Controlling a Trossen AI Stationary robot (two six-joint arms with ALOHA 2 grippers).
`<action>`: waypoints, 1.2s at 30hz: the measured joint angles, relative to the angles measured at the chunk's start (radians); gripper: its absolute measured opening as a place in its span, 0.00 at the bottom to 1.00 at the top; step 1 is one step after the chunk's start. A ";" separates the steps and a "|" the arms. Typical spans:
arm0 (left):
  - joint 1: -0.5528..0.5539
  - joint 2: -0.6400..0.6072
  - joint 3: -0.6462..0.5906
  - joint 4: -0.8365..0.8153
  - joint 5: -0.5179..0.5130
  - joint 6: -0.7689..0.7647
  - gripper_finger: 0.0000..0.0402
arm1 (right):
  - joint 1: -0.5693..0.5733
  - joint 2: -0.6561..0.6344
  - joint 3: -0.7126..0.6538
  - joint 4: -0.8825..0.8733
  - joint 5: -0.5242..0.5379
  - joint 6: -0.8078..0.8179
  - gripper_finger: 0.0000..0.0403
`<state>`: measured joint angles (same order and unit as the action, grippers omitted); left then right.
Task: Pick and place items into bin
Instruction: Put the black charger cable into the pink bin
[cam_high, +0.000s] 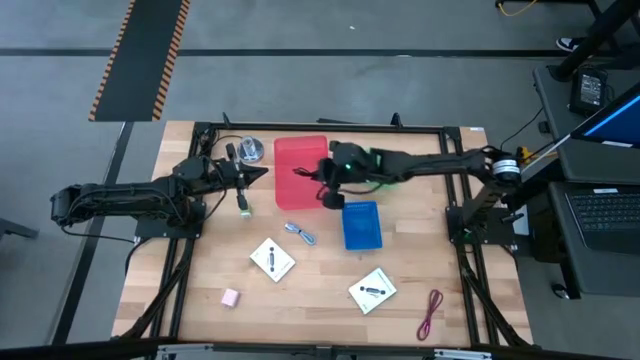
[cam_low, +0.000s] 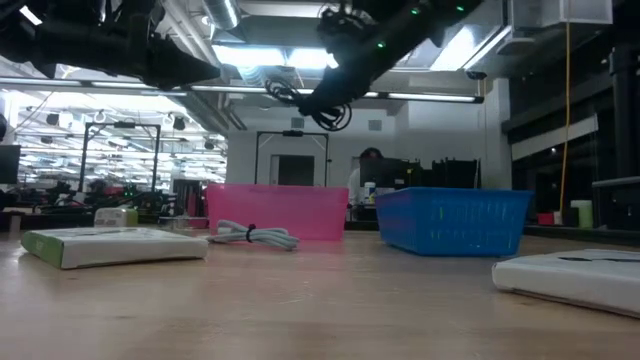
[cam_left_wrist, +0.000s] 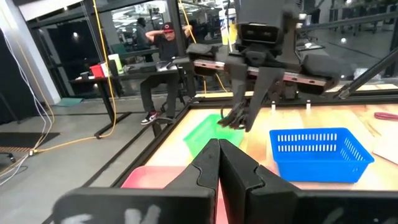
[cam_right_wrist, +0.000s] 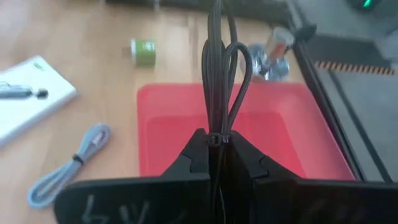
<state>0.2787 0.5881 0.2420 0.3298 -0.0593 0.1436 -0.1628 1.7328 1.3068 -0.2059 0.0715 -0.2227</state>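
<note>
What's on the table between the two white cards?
Nothing: in the high view, only bare wood table lies between the left white card and the right white card.

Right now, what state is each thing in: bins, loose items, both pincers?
Red bin: upright; contents can't be judged.
Blue bin: upright, looks empty.
Right pincer: shut on black cord, over red bin.
Left pincer: shut, holding nothing, beside red bin.
Two white cards: flat on table.
Pink cube: on table.
Grey cable: on table.
Red cord: on table.
</note>
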 joint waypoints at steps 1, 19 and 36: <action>0.000 0.000 0.000 0.000 0.000 0.000 0.01 | -0.006 0.014 0.030 -0.033 -0.001 -0.002 0.03; 0.000 0.000 0.000 -0.027 0.000 -0.003 0.01 | -0.025 0.256 0.146 -0.067 -0.050 -0.054 0.03; -0.002 0.000 0.000 -0.027 0.000 -0.028 0.01 | -0.032 0.302 0.146 -0.037 -0.039 -0.079 0.12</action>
<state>0.2768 0.5884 0.2420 0.3023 -0.0595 0.1159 -0.1947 2.0350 1.4525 -0.2433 0.0322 -0.3020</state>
